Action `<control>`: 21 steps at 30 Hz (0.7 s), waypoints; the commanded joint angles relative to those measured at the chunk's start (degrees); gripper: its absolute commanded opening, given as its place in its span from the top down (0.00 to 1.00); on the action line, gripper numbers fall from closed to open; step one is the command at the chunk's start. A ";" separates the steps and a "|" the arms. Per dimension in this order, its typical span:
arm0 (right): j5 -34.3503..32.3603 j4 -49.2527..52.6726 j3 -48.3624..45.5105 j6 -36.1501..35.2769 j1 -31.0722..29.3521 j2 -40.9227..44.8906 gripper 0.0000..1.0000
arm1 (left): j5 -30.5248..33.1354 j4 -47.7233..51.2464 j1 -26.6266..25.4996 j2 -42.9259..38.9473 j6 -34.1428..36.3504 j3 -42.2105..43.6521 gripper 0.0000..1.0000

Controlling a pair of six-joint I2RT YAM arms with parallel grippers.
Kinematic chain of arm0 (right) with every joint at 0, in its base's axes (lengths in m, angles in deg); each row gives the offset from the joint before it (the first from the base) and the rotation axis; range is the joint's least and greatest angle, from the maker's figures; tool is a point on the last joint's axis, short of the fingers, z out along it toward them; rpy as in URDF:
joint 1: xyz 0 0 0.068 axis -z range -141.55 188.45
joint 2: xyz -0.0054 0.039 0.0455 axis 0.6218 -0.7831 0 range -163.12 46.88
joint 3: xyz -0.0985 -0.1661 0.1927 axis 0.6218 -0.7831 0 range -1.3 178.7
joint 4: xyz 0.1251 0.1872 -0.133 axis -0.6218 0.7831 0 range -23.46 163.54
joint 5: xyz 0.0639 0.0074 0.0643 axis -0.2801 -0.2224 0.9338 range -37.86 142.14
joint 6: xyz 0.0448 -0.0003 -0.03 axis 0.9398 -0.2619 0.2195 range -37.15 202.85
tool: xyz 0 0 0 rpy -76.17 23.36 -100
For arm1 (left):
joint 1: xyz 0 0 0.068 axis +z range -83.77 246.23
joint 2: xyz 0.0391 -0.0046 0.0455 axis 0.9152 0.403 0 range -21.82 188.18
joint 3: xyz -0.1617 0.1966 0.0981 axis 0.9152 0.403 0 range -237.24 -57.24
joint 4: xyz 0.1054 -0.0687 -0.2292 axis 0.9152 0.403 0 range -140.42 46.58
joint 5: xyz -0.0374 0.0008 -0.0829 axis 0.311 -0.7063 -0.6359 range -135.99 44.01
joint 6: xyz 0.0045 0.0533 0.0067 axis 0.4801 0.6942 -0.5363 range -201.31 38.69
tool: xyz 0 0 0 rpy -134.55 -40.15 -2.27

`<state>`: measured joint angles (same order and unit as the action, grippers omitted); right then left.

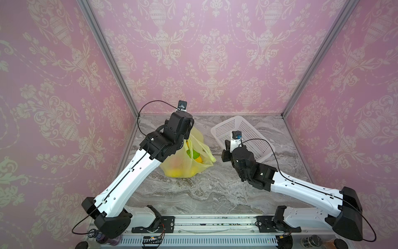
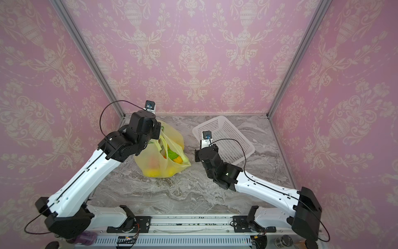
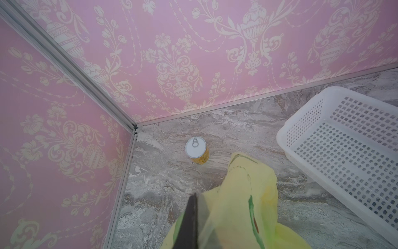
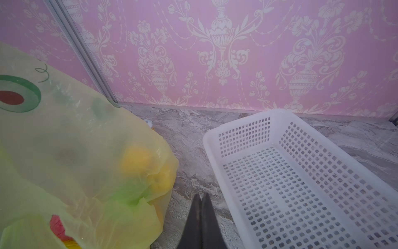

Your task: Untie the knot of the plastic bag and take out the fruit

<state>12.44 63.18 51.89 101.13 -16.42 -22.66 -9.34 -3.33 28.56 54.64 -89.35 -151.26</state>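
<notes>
The yellow-green plastic bag (image 1: 183,166) stands on the marble table left of centre, its top pulled upward. My left gripper (image 3: 199,201) is shut on the bag's upper film; one dark finger (image 3: 189,217) shows and the film covers the other. The bag's mouth gapes and two handle strips (image 1: 207,152) hang loose; the knot is out of view. Fruit shows in the opening as green (image 1: 192,154) and orange (image 1: 199,160), and yellow fruit (image 4: 137,159) shows through the film. My right gripper (image 4: 200,196) is shut and empty, high above the table between bag and basket.
A white perforated basket (image 1: 215,131) lies at the back right, close beside my right wrist. A gold can with a white pull-tab lid (image 3: 196,148) stands near the back left corner, behind the bag. Pink walls close three sides.
</notes>
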 commanded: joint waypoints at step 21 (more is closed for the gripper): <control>18.94 -15.91 -15.94 -8.82 -10.26 0.58 0.00 | -1.05 2.24 0.23 4.56 -5.07 10.08 1.00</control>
<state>33.64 51.21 35.00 93.96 -26.58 -18.77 -10.28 -0.66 28.56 61.05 -93.26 -142.14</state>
